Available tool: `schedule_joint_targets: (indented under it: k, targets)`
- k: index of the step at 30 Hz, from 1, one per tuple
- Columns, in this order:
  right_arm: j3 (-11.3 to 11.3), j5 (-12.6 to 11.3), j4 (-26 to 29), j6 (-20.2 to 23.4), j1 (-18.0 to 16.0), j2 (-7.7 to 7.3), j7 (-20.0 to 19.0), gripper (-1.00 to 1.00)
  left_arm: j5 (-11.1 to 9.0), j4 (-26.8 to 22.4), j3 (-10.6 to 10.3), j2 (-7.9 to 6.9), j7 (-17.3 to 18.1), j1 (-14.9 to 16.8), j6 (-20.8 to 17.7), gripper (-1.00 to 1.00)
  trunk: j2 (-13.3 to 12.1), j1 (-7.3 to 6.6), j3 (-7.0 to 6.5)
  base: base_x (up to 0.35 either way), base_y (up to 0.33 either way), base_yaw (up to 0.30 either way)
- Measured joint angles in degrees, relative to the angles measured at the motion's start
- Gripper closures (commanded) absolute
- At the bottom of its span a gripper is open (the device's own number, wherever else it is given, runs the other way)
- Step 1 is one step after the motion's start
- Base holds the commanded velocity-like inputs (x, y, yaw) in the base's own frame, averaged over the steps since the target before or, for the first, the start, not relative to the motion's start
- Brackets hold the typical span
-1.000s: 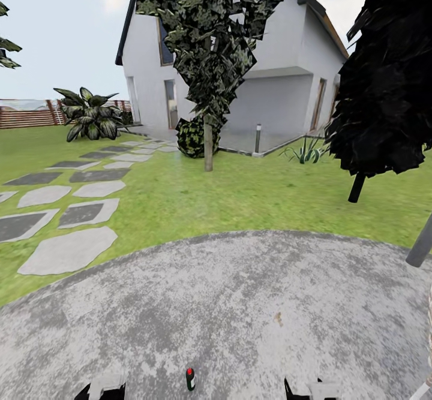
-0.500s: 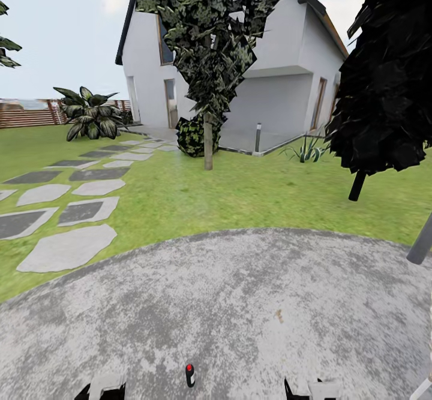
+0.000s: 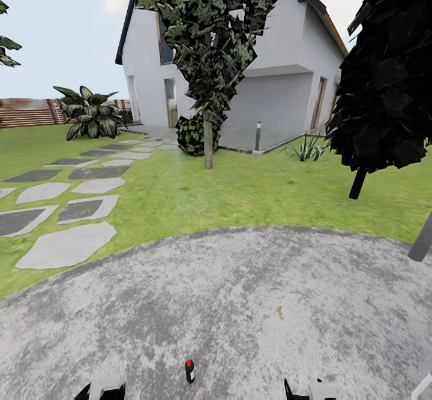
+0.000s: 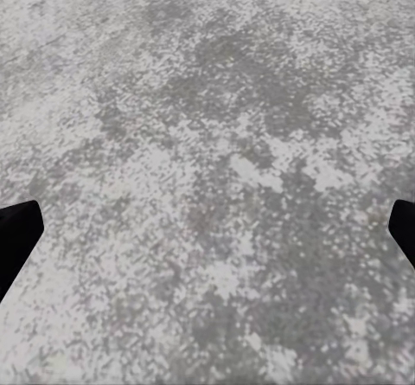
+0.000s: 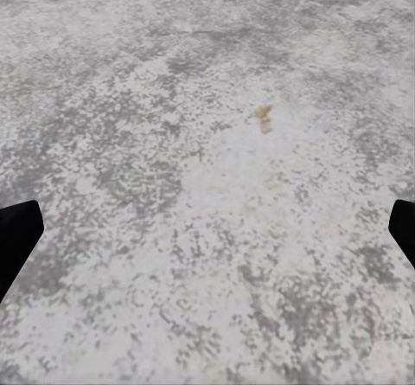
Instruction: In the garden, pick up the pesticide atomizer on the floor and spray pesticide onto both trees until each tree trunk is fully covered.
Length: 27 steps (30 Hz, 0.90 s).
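progress: nothing done, pickup and spraying of both trunks all remain | small dark spray bottle with a red spot [image 3: 189,371] stands on the mottled grey paved circle [image 3: 240,304], between both arms, ungrasped | left jaws [image 4: 207,238] released, spread wide | right jaws [image 5: 207,238] likewise | grey-brown trunk [image 3: 208,142] well apart across the lawn

Home garden: lawn [image 3: 252,196], house [image 3: 282,82], fence [image 3: 27,113].

a striped broad-leaved plant [image 3: 90,119] stands across the lawn, near the fence.
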<state>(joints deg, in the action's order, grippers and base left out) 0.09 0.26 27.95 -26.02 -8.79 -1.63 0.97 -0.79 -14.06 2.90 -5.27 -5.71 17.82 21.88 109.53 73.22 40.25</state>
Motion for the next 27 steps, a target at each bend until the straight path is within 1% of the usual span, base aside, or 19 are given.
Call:
schedule_joint_targets:
  k: [27]
  targets:
    - [0.00,0.00,-0.07,0.00,0.00,0.02,-0.09,-1.00,0.00,0.00,0.00,-0.04,0.00,0.02,0.00,-1.00,10.83,5.93,4.85,0.000,0.000,0.000]
